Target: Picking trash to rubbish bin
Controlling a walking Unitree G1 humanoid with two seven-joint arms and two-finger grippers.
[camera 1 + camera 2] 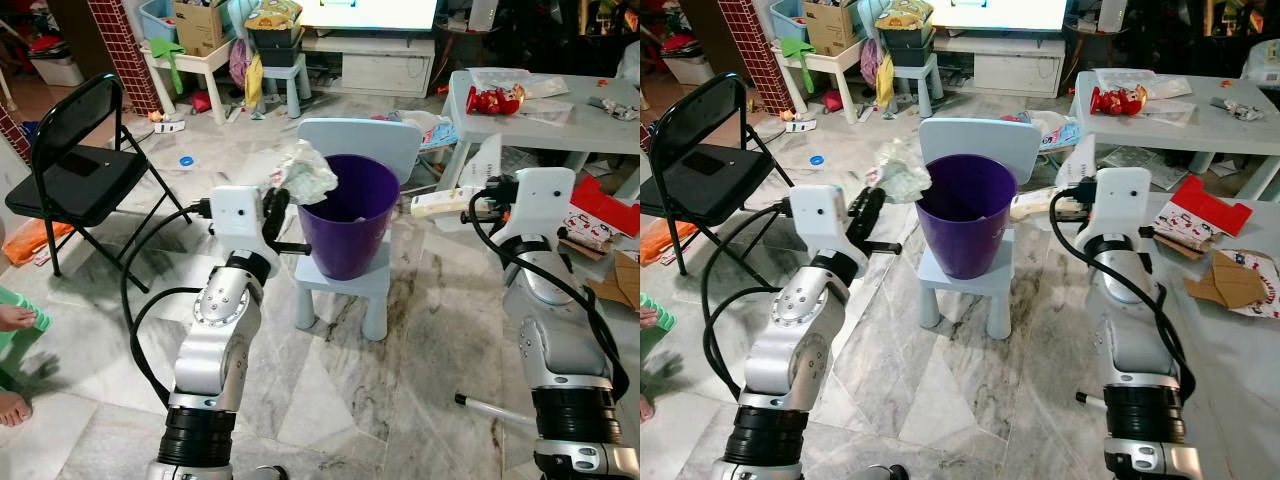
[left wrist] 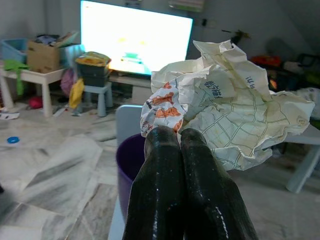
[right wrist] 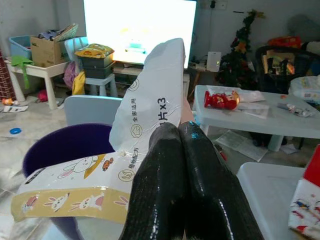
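Note:
A purple rubbish bin stands on a small pale blue chair. My left gripper is shut on a crumpled paper wrapper, holding it at the bin's left rim. In the left wrist view the crumpled paper bulges above the closed fingers. My right gripper is shut on a flat white packet with yellow print, held at the bin's right rim. The right wrist view shows that packet over the bin.
A black folding chair stands to the left. A white table with red snack packs is at the back right. Cardboard and boxes lie on a pale table at the right. A person's feet are at the left edge.

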